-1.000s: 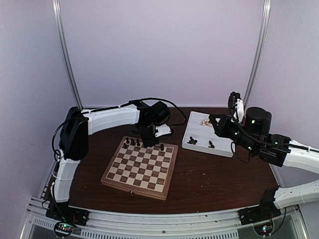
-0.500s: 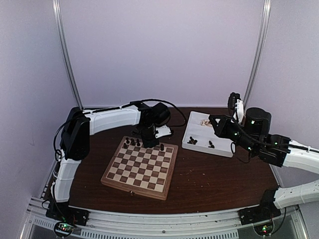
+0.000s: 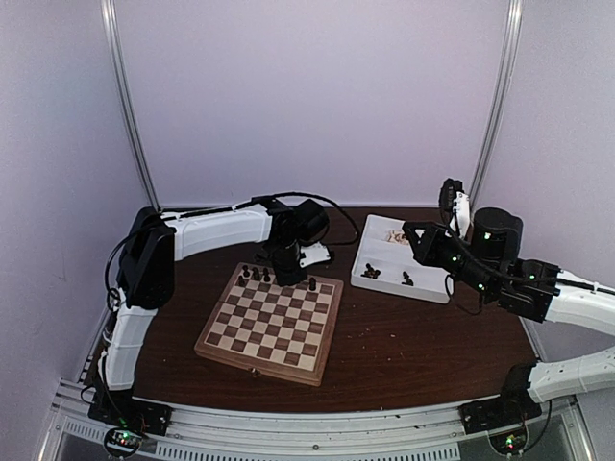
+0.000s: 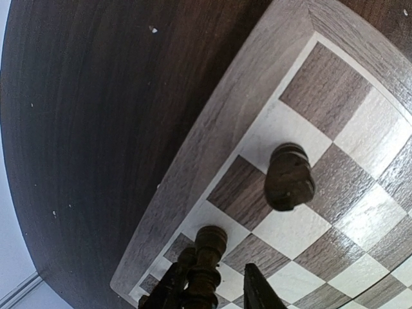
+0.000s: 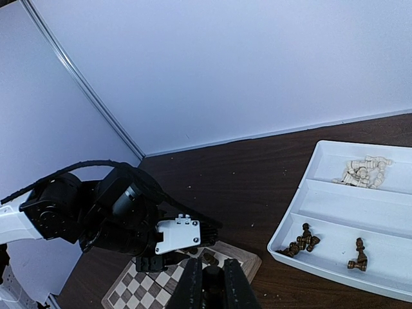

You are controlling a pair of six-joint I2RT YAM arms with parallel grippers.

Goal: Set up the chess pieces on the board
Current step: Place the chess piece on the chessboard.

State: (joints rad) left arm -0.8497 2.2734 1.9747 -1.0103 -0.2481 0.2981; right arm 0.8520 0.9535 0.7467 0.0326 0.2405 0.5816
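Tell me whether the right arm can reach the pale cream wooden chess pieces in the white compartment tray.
Probably yes. The right gripper hovers by the white compartment tray, nothing covers the pale cream chess pieces, and the left arm is at the wooden chessboard.

The left arm [image 3: 216, 229] and right arm [image 3: 588, 305] are white-shelled with black joints [image 3: 146, 267], cable [image 3: 327, 198], left pincer [image 4: 215, 293] and right pincer [image 5: 214, 284].

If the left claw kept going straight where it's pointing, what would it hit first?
Most likely the board right below: the left gripper points down at it, with a dark chess piece standing between its fingers. How near is hard to judge.
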